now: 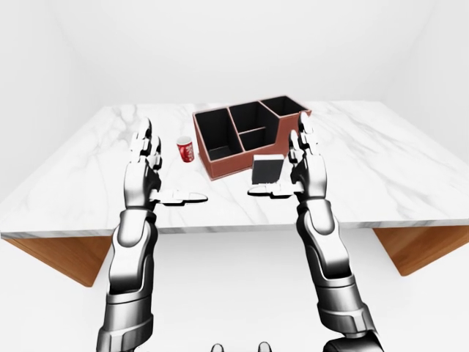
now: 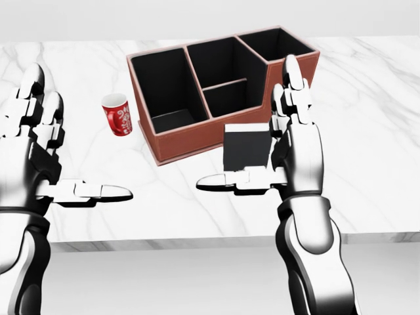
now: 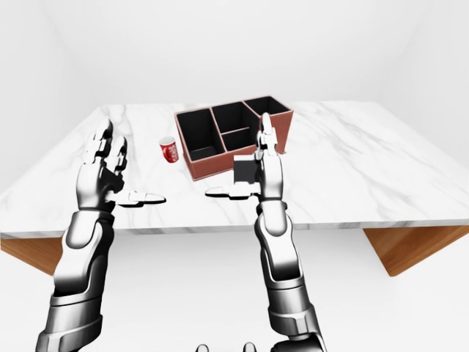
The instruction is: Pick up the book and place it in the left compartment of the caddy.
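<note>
On the white marble table (image 2: 367, 98), the dark book (image 2: 244, 146) is sitting just below the brown caddy (image 2: 184, 141) in the head view. A red cup (image 2: 117, 114) is standing to the caddy's left. The right hand (image 2: 289, 147) is hanging beside the book, fingers spread apart, holding nothing. The left hand (image 2: 39, 151) is hanging well away, fingers apart too.

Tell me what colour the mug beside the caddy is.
Red with white markings; the mug shows best in the head view.

Glossy marble table (image 2: 367, 164), matt book (image 2: 246, 146), leathery caddy (image 2: 180, 146).
</note>
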Robot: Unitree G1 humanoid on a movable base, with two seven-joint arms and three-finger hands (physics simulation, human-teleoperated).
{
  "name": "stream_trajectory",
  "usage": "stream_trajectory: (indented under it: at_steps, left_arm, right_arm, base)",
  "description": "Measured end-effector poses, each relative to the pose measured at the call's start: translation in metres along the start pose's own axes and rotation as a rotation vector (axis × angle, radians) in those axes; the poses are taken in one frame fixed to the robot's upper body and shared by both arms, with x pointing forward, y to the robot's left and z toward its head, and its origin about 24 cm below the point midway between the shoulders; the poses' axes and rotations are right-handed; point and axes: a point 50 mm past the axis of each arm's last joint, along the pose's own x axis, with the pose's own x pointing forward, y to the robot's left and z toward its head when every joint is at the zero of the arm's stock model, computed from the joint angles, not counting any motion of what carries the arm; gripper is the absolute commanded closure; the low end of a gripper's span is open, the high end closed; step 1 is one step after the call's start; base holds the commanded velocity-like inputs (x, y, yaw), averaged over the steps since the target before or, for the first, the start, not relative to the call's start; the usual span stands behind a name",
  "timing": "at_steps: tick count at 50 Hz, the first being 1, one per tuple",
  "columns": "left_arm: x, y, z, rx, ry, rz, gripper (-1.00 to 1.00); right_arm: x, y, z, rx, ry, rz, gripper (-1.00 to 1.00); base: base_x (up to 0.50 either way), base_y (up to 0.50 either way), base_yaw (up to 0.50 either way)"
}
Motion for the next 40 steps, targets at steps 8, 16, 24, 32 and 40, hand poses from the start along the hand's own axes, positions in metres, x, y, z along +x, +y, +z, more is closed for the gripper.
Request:
stream_trajectory:
  at_steps: [8, 16, 24, 32, 40]
  left_arm:
    - [0.0005, -0.0001, 0.0029, -0.001, -0.012, 0.000, -1.00]
    - [0.0005, -0.0004, 0.0039, -0.003, -0.017, -0.001, -1.00]
    - [0.0001, -0.0014, 0.0031, -0.006, -0.014, -0.002, -1.00]
    - [-0.0003, -0.0028, 0.0014, -0.010, -0.007, -0.004, -1.00]
    - [-0.0010, -0.0035, 0.0006, -0.011, -0.004, -0.004, -1.00]
  right_arm:
    - [0.0010, 0.0030, 0.0022, 0.005, -0.009, 0.006, -1.00]
    - [0.0007, 0.0047, 0.0030, 0.007, -0.012, 0.010, -1.00]
    - [-0.0003, 0.0061, 0.0025, 0.006, -0.011, 0.014, -1.00]
    - [-0.0014, 0.0070, 0.0023, 0.005, -0.010, 0.018, -1.00]
    - [-0.0023, 0.0081, 0.0019, 0.009, -0.008, 0.022, -1.00]
  base:
    - [0.42, 0.01, 0.00]
    - [0.42, 0.06, 0.00]
    - [0.42, 0.15, 0.00]
    - [0.42, 0.22, 0.00]
    - [0.42, 0.19, 0.00]
